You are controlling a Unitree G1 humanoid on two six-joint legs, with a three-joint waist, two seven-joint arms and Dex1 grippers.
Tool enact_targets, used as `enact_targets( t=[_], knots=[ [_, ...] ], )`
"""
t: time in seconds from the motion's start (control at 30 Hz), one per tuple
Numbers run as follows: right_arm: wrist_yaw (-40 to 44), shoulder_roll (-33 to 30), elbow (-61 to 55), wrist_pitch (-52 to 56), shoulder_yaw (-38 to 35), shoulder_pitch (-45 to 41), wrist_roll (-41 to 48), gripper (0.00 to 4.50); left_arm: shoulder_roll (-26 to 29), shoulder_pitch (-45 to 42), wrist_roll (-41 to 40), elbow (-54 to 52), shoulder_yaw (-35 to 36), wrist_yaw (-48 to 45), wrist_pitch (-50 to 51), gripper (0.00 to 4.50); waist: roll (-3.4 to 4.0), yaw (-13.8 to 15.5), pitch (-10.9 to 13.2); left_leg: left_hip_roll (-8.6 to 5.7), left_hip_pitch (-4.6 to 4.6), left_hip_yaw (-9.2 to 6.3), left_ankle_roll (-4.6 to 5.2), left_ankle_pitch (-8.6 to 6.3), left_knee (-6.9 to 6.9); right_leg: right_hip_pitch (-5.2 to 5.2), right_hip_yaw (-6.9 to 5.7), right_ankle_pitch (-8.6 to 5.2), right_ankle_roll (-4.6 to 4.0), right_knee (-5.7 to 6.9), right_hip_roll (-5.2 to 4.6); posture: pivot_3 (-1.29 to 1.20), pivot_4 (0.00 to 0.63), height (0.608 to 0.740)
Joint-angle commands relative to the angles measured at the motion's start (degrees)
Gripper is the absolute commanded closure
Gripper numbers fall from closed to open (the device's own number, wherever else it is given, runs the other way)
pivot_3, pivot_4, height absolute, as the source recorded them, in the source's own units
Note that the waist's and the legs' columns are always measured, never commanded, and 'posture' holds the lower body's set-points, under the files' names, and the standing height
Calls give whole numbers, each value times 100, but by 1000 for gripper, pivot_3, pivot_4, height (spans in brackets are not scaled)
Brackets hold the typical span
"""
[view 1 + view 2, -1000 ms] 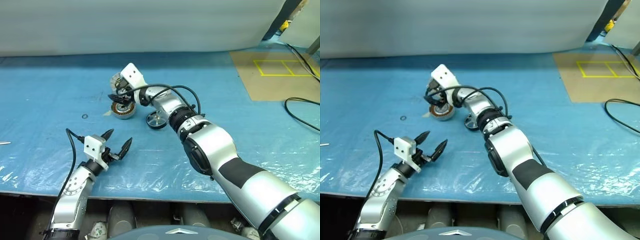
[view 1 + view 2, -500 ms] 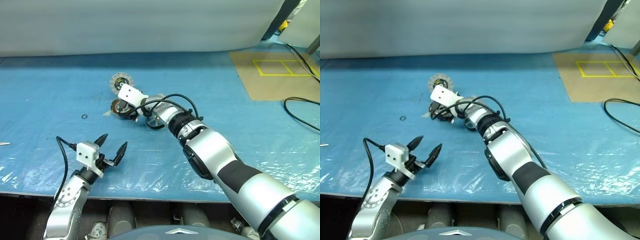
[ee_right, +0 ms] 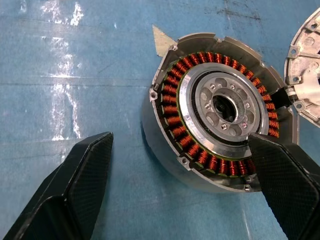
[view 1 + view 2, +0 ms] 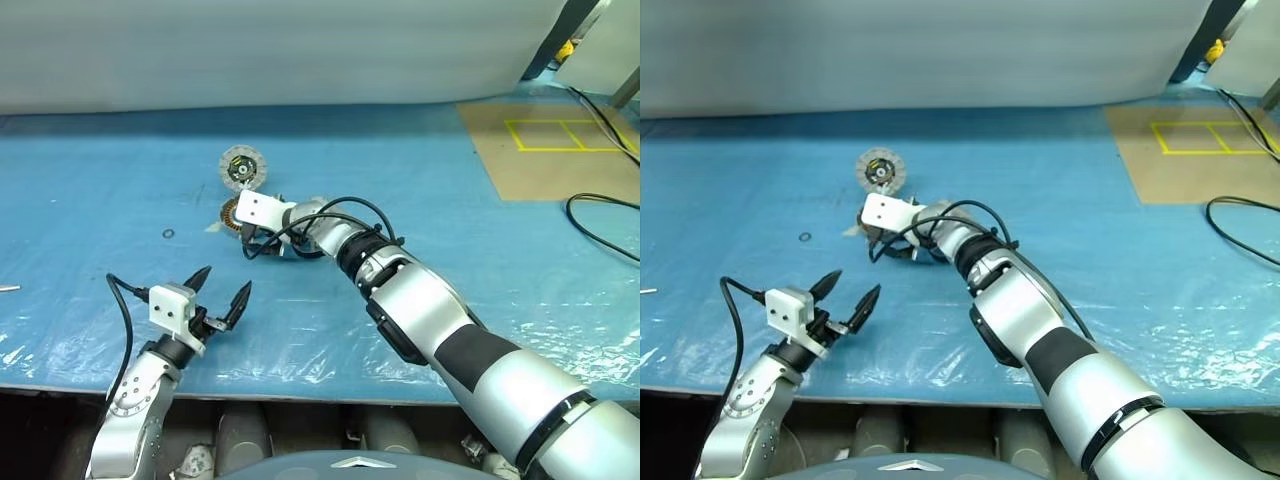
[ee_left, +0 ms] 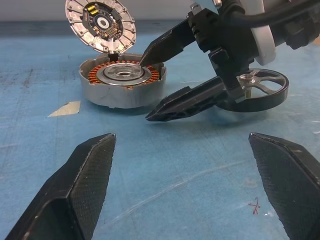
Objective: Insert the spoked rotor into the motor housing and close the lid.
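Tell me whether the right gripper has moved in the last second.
Yes. The right gripper, open, has come down from above the housing to the sheet just in front of it, uncovering the lid.

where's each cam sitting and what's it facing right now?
Head stereo pair: looks forward and down over the blue table; both arms show, left gripper open.
Left wrist: looks level along its fingers at the motor housing, the lid, the right gripper and the spoked rotor.
Right wrist: looks down on the housing's windings between its open fingers.
Shared: the housing.
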Motion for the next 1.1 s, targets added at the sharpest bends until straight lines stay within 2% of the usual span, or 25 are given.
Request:
enact_targets(
  t=[0.03, 0.37, 0.53, 0.63, 0.7, 0.73, 0.93, 1.03, 1.1],
  knots=[
    [67, 920, -40, -115, 139, 539, -112, 19, 31, -5, -6, -138, 71, -9, -76, 0, 0, -8, 0, 0, 1, 0, 0, 0, 0, 0, 0, 0, 0, 1, 0, 0, 150, 740],
    [-182, 778, -63, -515, 517, 407, -485, 3240, 60, -183, -21, -4, 72, -53, -58, 0, 4, -10, 0, 4, 16, 9, 16, -10, 0, 4, 9, 0, 0, 5, 3, 0, 150, 740],
    [35, 766, -80, -610, 540, 339, -463, 3240, 75, -255, -23, 79, 65, -84, -71, 0, 4, -6, 0, 3, 17, 12, 16, -10, 2, 5, 11, 0, 0, 5, 2, 0, 150, 740],
    [58, 762, -87, -640, 546, 322, -470, 3803, 75, -282, -15, 108, 59, -97, -77, 0, 4, -6, 0, 4, 14, 12, 16, -10, 2, 4, 11, 0, 0, 3, 3, 0, 150, 740],
    [1, 755, -87, -657, 583, 314, -513, 4400, 76, -295, -11, 123, 63, -104, -76, 0, 5, -7, 1, 4, 16, 15, 16, -9, 2, 5, 13, 0, -1, 2, 2, 0, 150, 740],
    [-9, 750, -88, -664, 599, 309, -519, 4478, 77, -297, -9, 126, 67, -106, -78, 0, 5, -3, 1, 4, 12, 15, 16, -9, 2, 4, 13, -1, -1, 1, 2, 0, 150, 740],
    [9, 730, -112, -749, 595, 216, -491, 4478, 91, -296, 7, 145, 82, -116, -84, 0, 5, 0, 1, 5, 8, 18, 16, -9, 4, 1, 14, -1, -1, -1, 2, 0, 150, 740],
    [250, 719, -126, -778, 561, 169, -435, 4478, 89, -305, 11, 147, 80, -121, -92, 0, 5, 0, 1, 5, 9, 18, 17, -9, 4, 1, 13, -1, -1, -1, 2, 0, 150, 740],
    [697, 687, -163, -875, 501, 111, -332, 4478, 94, -309, -1, 153, 92, -132, -99, 0, 5, -9, 1, 5, 8, 19, 17, -9, 4, 1, 14, -1, -1, -2, 2, 0, 150, 740]
  ],
)
